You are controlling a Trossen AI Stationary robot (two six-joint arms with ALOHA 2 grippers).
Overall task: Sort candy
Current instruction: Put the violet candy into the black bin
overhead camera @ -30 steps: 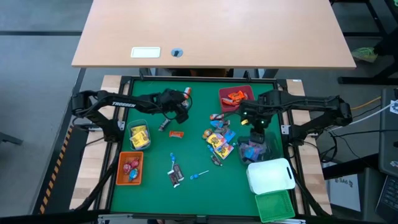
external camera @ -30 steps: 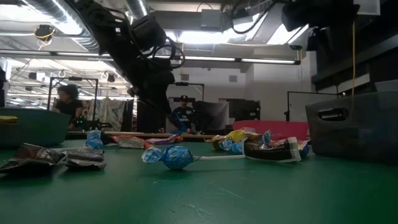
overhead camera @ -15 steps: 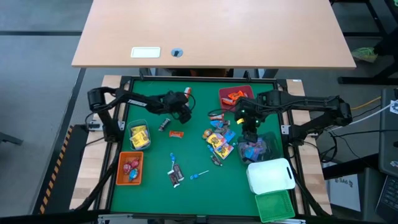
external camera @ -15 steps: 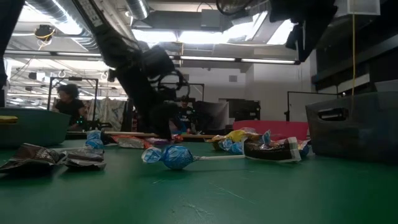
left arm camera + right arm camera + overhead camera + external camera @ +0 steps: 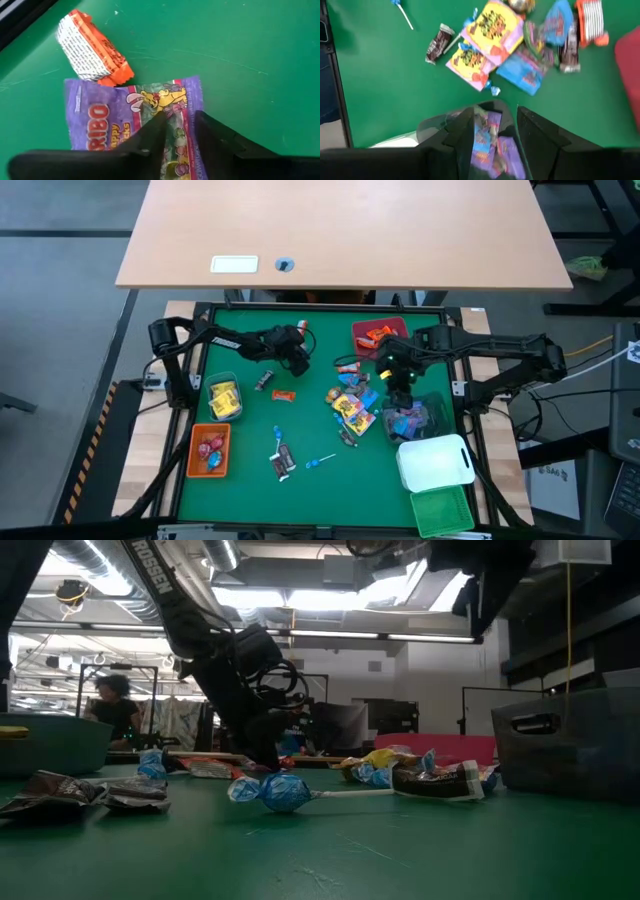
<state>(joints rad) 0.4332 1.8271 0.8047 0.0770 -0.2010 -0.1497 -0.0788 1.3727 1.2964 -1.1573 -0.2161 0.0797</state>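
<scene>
A purple candy packet [image 5: 135, 125] lies flat on the green mat beside an orange-wrapped candy [image 5: 90, 47]. My left gripper [image 5: 178, 131] is low over the packet, fingers a little apart with a strip of it between them; it shows in the high view [image 5: 297, 363] and the low view [image 5: 262, 762]. High above the clear bin [image 5: 412, 418] of purple and blue candy [image 5: 492, 142] hangs my right gripper [image 5: 400, 392], open [image 5: 495, 131]. A heap of mixed candy [image 5: 352, 402] lies at mid table. My left gripper's fingertips [image 5: 159, 129] come down slanting from above onto the purple packet's right half [image 5: 176, 107], one on each side of a strip of it. The packet lies flat on the mat. I cannot tell whether the fingers touch it.
Red bin [image 5: 378, 335] at the far right, clear bin with yellow candy [image 5: 223, 398] and orange bin [image 5: 209, 452] on the left, white bin [image 5: 435, 462] and green bin [image 5: 442, 510] near right. A blue lollipop [image 5: 285, 792] and dark wrappers [image 5: 283, 463] lie near the front.
My left gripper has sunk toward the mat, coming down over the purple packet. My right gripper has tipped a little above the clear bin while moving a little to the left.
</scene>
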